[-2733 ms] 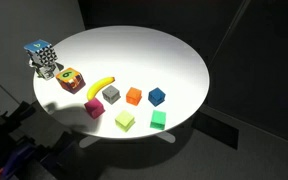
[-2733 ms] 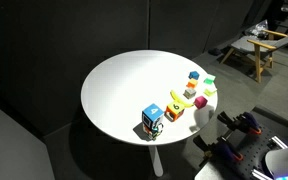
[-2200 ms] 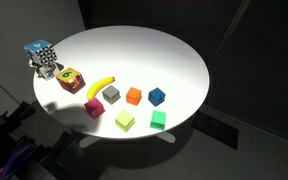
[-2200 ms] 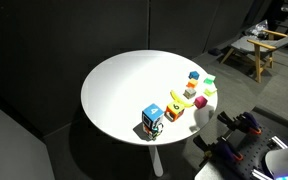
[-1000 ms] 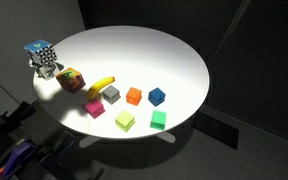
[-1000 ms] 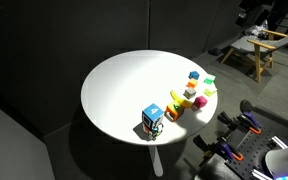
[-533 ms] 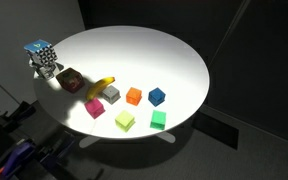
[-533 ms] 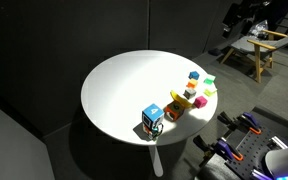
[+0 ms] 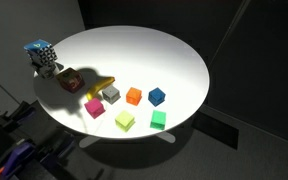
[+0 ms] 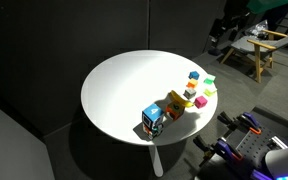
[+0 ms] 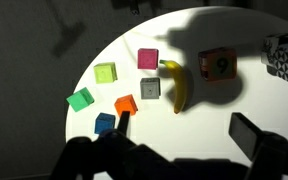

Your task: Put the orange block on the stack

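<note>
The orange block point(image 9: 70, 80) is an orange-red cube with green and yellow marks. It stands on the round white table point(image 9: 144, 55) near the edge, in shadow, and also shows in the other exterior view point(image 10: 173, 108). The stack point(image 9: 42, 55), with a light-blue top and checkered sides, stands just beside it at the table's rim point(image 10: 153, 119). In the wrist view my gripper point(image 11: 189, 130) is open and empty, high above the table. From there the orange block point(image 11: 218, 65) lies ahead and the stack point(image 11: 284, 55) sits at the right edge.
A yellow banana point(image 11: 174, 85) lies next to the orange block. Small cubes are spread nearby: pink point(image 11: 148, 59), grey point(image 11: 151, 89), yellow-green point(image 11: 106, 72), green point(image 11: 81, 100), plain orange point(image 11: 125, 105), blue point(image 11: 106, 123). A chair point(image 10: 256, 50) stands beyond the table.
The arm has swung in above the table. Its shadow has spread over the orange block and the banana. No block has moved.
</note>
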Available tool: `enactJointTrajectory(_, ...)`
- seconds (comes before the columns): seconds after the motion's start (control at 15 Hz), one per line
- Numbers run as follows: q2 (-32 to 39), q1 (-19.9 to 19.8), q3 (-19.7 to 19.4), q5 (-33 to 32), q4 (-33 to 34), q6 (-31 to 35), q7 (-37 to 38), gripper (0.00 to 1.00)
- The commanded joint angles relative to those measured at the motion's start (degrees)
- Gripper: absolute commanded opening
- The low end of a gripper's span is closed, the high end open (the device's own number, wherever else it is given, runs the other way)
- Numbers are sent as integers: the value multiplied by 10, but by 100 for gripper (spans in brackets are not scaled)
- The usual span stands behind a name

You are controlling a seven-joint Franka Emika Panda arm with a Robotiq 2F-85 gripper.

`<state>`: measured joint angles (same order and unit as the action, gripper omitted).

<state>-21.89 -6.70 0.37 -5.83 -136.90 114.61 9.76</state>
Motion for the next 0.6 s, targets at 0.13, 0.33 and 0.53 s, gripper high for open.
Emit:
enactJointTrajectory(0.13,36,22,-6,-8,4,44,-37,100)
enactJointTrajectory(0.33,36,32,-12,4,-8,78,-72,100)
enactJointTrajectory(0.53,42,32,-8,-3,-5,73,-61,100)
